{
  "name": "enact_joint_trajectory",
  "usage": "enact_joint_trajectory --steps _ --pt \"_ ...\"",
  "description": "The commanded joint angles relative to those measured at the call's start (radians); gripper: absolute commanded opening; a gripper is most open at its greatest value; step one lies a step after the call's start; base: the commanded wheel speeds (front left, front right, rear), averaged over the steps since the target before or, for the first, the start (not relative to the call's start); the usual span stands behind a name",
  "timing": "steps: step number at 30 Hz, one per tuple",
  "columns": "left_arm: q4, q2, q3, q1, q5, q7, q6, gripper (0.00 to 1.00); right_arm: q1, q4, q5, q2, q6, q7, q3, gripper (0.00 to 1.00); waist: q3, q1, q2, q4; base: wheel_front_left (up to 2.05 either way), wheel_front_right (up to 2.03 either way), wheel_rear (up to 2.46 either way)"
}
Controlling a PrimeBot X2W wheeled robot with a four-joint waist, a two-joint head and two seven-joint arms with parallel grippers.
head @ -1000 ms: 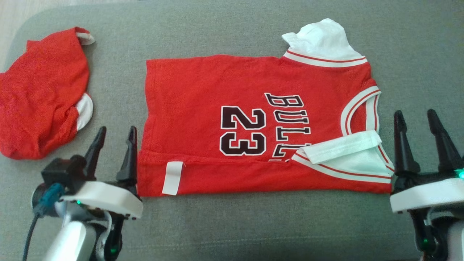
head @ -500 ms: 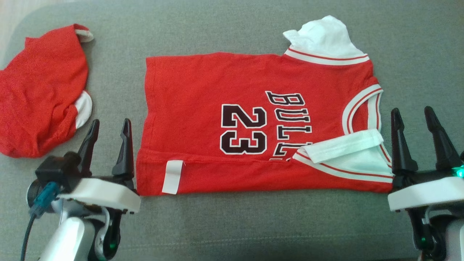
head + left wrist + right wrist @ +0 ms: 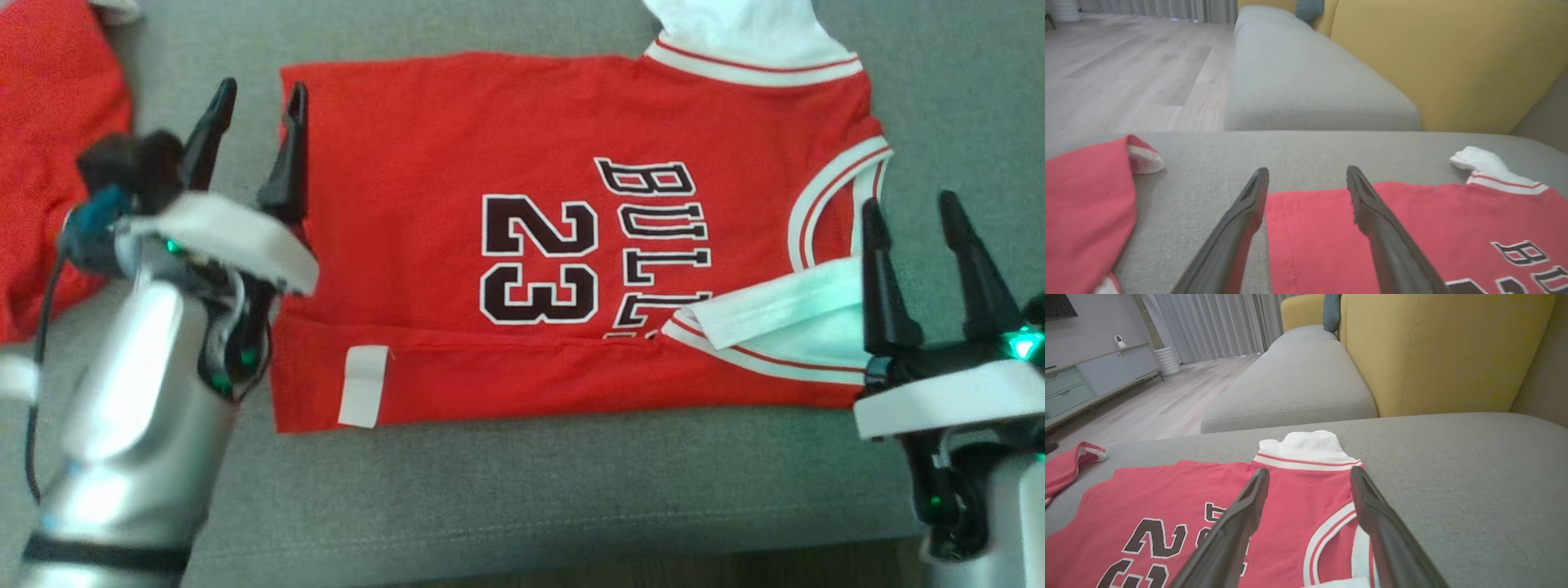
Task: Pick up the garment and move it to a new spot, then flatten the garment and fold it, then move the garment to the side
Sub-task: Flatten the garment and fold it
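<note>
Red jersey (image 3: 457, 147) lies flat on grey sofa cushion (image 3: 571, 490), printed side up, "23" and "BULL" reading sideways in head view. Neck end points to robot's R, hem end to its L. Near long edge is folded up over the front in a strip w/ a white label (image 3: 363, 385) on it. 1 white sleeve (image 3: 784, 318) is folded in over the near R corner; other white sleeve (image 3: 735, 24) sticks out past the far edge.

L hand (image 3: 261, 86): 2 fingers apart, nothing btwn them but the jersey's far hem corner below. In L wrist view 1 finger (image 3: 1237, 228) is over bare cushion just beside the hem, the other is over red cloth. Can't tell if tips touch fabric.

R hand (image 3: 909, 202): fingers apart, holding nothing, at the neck end beside the folded sleeve. R wrist view looks btwn them along the collar trim.

2nd red garment (image 3: 49, 122) sits crumpled on the cushion to robot's L, apart from the jersey. Yellow backrest (image 3: 1433, 355) and wood floor (image 3: 1126, 73) lie beyond.
</note>
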Motion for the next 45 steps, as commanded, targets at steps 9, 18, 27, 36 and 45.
enact_joint_trajectory --steps 9,18,27,36,45 --pt "0.432 0.003 0.028 -0.288 -0.038 0.016 -0.091 1.0 -0.063 0.013 0.006 -0.003 -0.001 -0.019 0.075 1.0 0.072 -0.0001 0.0 -0.053 0.0 0.0 0.0" --pt "0.654 -0.035 0.005 -0.372 -0.064 0.055 -0.142 0.6 -0.069 0.03 0.021 -0.002 -0.001 -0.021 0.076 1.0 0.075 -0.0001 0.0 -0.057 0.0 0.0 0.0" --pt "0.76 -0.048 -0.042 -0.416 -0.041 -0.019 -0.165 0.0 -0.078 0.039 0.023 -0.002 -0.001 -0.015 0.058 1.0 0.072 -0.0001 0.0 -0.059 0.0 0.0 0.0" --pt "0.792 -0.063 -0.052 -0.457 -0.027 -0.117 -0.161 0.0 -0.215 0.128 0.026 -0.056 -0.001 0.022 -0.013 1.0 0.063 -0.0001 0.0 -0.038 0.0 0.0 0.0" --pt "0.758 -0.118 -0.068 -0.509 -0.023 -0.139 -0.17 0.0 -0.536 0.373 0.074 -0.158 -0.001 0.073 -0.003 1.0 0.132 -0.0001 0.0 0.045 0.0 0.0 0.0"
